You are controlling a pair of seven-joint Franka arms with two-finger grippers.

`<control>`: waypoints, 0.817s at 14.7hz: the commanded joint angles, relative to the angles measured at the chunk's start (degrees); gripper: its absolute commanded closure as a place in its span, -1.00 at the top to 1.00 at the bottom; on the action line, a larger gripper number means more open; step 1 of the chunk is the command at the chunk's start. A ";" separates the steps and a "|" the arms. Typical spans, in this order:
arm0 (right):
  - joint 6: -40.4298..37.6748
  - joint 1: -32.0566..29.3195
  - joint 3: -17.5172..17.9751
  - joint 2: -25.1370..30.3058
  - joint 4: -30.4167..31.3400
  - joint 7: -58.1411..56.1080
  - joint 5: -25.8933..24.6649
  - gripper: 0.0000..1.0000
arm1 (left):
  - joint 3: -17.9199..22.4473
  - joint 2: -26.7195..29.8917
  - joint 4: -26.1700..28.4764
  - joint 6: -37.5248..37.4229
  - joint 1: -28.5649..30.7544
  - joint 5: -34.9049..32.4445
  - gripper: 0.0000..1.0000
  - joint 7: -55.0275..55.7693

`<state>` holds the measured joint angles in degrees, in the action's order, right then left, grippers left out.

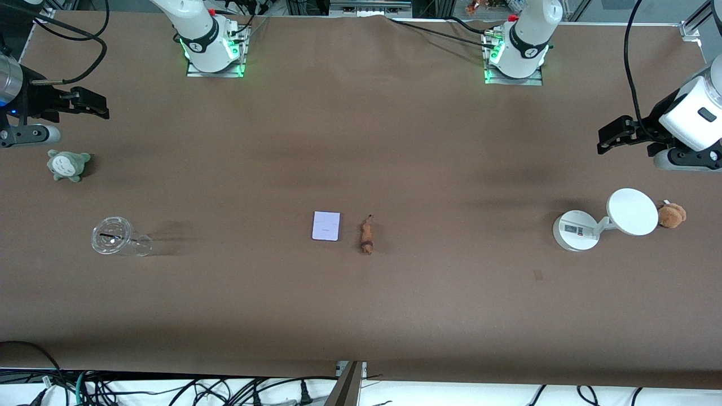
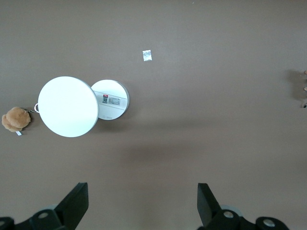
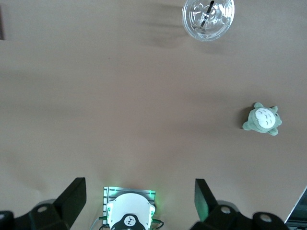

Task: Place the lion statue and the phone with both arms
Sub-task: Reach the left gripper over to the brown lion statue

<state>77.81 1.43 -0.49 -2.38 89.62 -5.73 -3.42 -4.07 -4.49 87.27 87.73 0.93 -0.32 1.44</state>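
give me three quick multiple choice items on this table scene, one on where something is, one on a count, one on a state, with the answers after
1. What lies right beside the phone?
A. the clear cup
B. the lion statue
C. the grey-green plush

2. How many plush toys are on the table?
A. one
B. two
C. four

3. How do the two grippers stand?
A. both open and empty
B. both shut on things
C. one holds the phone

Answers:
1 B: the lion statue lies next to the phone at mid-table, toward the left arm's end; the clear cup and grey-green plush are at the right arm's end.
2 B: the grey-green plush plus a brown plush by the white stand.
3 A: the left gripper and right gripper show spread fingers with nothing between.
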 commanded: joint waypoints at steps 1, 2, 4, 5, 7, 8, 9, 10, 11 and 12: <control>0.06 -0.29 0.40 0.00 -0.32 0.37 0.43 1.00 | -0.23 -2.79 -3.75 0.86 -1.37 -0.20 1.00 -0.92; 0.06 -0.29 0.40 0.00 -0.32 0.37 0.34 1.00 | -0.32 -3.15 -4.73 0.95 -1.63 -0.29 1.00 -1.00; 0.06 -0.29 0.40 0.00 -0.32 0.37 0.34 1.00 | -0.23 -6.21 -5.00 0.77 -3.47 -1.17 1.00 -0.74; 0.06 -0.29 0.40 0.00 -0.32 0.37 0.43 1.00 | -0.32 -6.93 -5.26 0.51 -3.66 -1.61 1.00 -0.65; 0.06 -0.29 0.40 0.00 -0.32 0.37 0.43 1.00 | -0.15 -8.24 -5.09 0.25 -2.96 -1.79 1.00 -0.92; 0.06 -0.29 0.40 0.00 -0.32 0.37 0.43 1.00 | 0.12 -8.34 -4.74 -0.10 -2.17 -1.79 1.00 -1.70; 0.06 -0.29 0.40 0.00 -0.32 0.37 0.43 1.00 | 0.12 -8.25 -4.82 -0.80 -1.38 -1.53 1.00 -4.67; 0.06 -0.29 0.40 0.00 -0.32 0.37 0.43 1.00 | 0.03 -8.25 -4.91 -1.07 -1.46 -1.00 1.00 -6.78; 0.06 -0.29 0.40 0.00 -0.32 0.37 0.43 1.00 | -0.23 -8.51 -5.17 -0.99 -2.16 -1.00 1.00 -6.37; 0.15 -0.29 0.40 0.00 -0.32 0.37 0.43 1.00 | -0.32 -8.95 -5.26 -0.72 -2.69 -0.91 1.00 -4.80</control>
<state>77.85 1.44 -0.46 -2.38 89.61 -5.73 -3.42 -3.97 -12.43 84.54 88.65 -0.84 -1.13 -3.03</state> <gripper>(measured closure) 0.000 0.000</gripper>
